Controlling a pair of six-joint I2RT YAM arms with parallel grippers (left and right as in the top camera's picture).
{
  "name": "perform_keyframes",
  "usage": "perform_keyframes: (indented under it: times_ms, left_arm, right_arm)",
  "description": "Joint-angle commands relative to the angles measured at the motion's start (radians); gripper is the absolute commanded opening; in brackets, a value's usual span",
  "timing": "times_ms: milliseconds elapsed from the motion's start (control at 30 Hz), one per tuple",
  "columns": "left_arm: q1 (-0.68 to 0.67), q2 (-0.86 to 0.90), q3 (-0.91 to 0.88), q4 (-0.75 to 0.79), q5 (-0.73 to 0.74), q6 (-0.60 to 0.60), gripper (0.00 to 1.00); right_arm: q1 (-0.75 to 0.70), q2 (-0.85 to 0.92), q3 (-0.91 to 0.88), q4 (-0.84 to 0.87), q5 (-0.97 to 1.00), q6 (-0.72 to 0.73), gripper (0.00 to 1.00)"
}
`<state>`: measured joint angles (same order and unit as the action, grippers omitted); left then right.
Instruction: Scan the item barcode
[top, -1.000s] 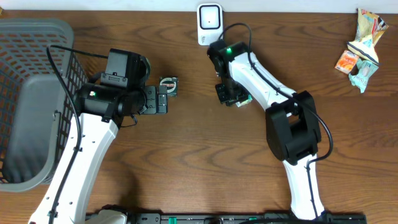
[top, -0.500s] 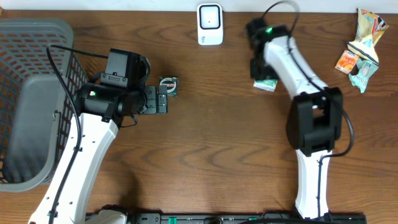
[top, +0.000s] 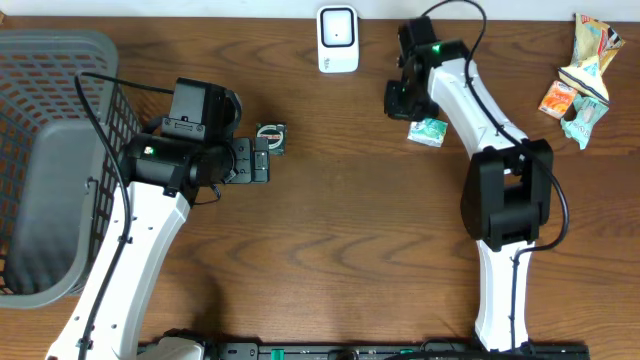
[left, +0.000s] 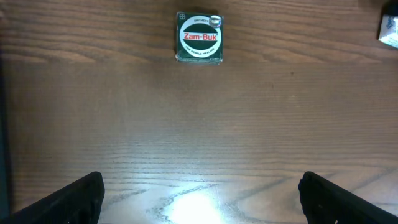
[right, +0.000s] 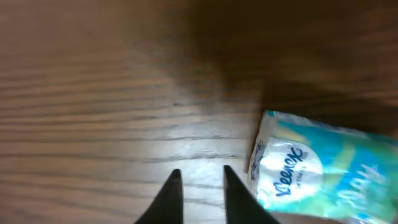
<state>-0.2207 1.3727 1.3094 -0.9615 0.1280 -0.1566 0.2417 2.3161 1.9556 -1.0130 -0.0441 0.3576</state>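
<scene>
Wooden counter (top: 330, 250) from overhead first. My right claw (top: 398, 103) has swung out to the right and then doubled back a little. The teal tissue packet (top: 428, 131) it was carrying below the scanner (top: 338, 38) a second ago now lies on the wood just beside the claw, right of the scanner. I read that as the pass being over and the packet set down. My left claw (top: 262, 160) hasn't budged.

Left wrist next: the left claw (left: 202, 186) is spread wide over bare wood, and the green Zam-Buk box (left: 199, 37) lies well ahead of it, untouched. It's probably my next pick.

Right wrist: the fingers (right: 171, 193) are drawn almost together with nothing between them. The tissue packet (right: 317, 168) lies flat on the counter just off to their right, clear of both.
</scene>
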Motion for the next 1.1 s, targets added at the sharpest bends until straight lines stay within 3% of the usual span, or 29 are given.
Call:
perform_keyframes:
  times_ms: [0,67,400,433,533,667,867,933,1067]
  left_arm:
    - [0.001,-0.006,0.011,0.000,-0.006,0.006,0.98]
    - [0.001,-0.006,0.011,0.000,-0.006,0.006,0.98]
    - [0.001,-0.006,0.011,0.000,-0.006,0.006,0.97]
    - [0.001,-0.006,0.011,0.000,-0.006,0.006,0.97]
    - [0.001,-0.006,0.011,0.000,-0.006,0.006,0.98]
    - [0.001,-0.007,0.011,0.000,-0.006,0.006,0.98]
    - [0.001,-0.007,0.011,0.000,-0.006,0.006,0.97]
    - [0.001,-0.006,0.011,0.000,-0.006,0.006,0.98]
    - [0.001,-0.007,0.011,0.000,-0.006,0.006,0.98]
  right_arm:
    - [-0.003,0.002,-0.076,0.006,0.055,0.016,0.06]
    - [-0.009,0.002,-0.106,-0.003,0.101,0.017,0.01]
    - [-0.020,-0.071,-0.050,-0.287,0.351,0.069,0.03]
    - [-0.022,-0.097,-0.043,-0.296,0.382,0.068,0.06]
    - [-0.037,-0.137,-0.043,-0.272,0.393,0.068,0.49]
    - [-0.092,-0.146,-0.043,-0.199,0.238,0.068,0.70]
    - [-0.227,-0.122,-0.080,-0.127,-0.113,0.068,0.71]
    - [-0.289,-0.119,-0.146,-0.051,-0.299,0.068,0.62]
    - [-0.345,-0.119,-0.274,0.103,-0.521,0.100,0.54]
